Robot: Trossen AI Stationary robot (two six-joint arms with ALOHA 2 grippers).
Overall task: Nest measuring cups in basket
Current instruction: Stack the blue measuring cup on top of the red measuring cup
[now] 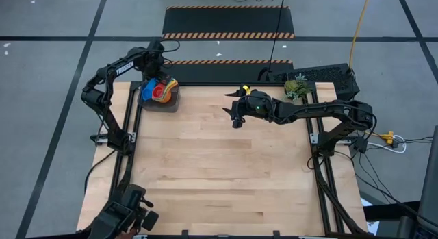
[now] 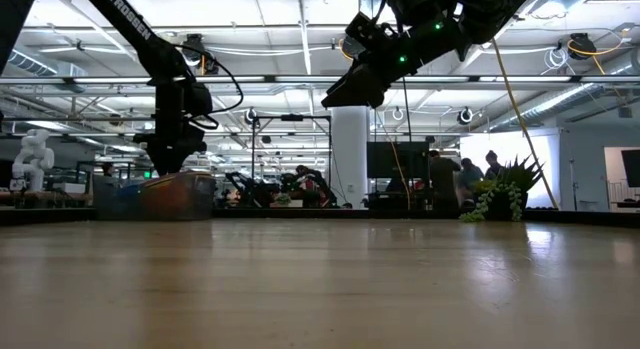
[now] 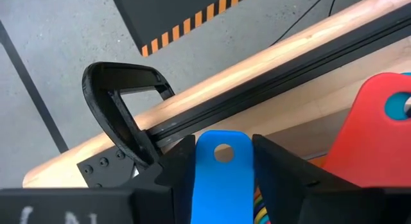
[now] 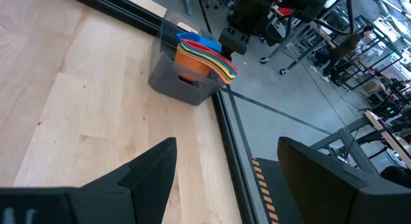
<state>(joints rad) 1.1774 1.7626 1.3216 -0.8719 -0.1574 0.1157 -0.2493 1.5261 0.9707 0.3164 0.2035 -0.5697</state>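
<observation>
The dark grey basket [image 1: 164, 104] stands at the table's far left corner and holds a nested stack of measuring cups [image 4: 204, 56] in orange, red, yellow and blue. My left gripper [image 3: 223, 185] hangs over the basket, pointing steeply down, shut on a blue cup's handle [image 3: 221, 161]. A red cup's handle [image 3: 372, 134] shows beside it. My right gripper [image 1: 233, 117] hovers open and level above the middle of the table's far half, with nothing between its fingers [image 4: 151, 166]. My left gripper pinches the blue cup's flat handle by its two long edges [image 3: 200, 179] between the two fingers, coming from above and pointing steeply down. The handle's end with the hanging hole [image 3: 223, 152] sticks out past the fingertips. The cup's bowl shows in the basket.
A green plant sprig [image 1: 298, 86] stands at the table's far right corner beside a large black object. A black rail [image 3: 270, 89] runs along the table's far edge behind the basket. The wooden tabletop [image 1: 226, 177] spreads bare toward the near edge.
</observation>
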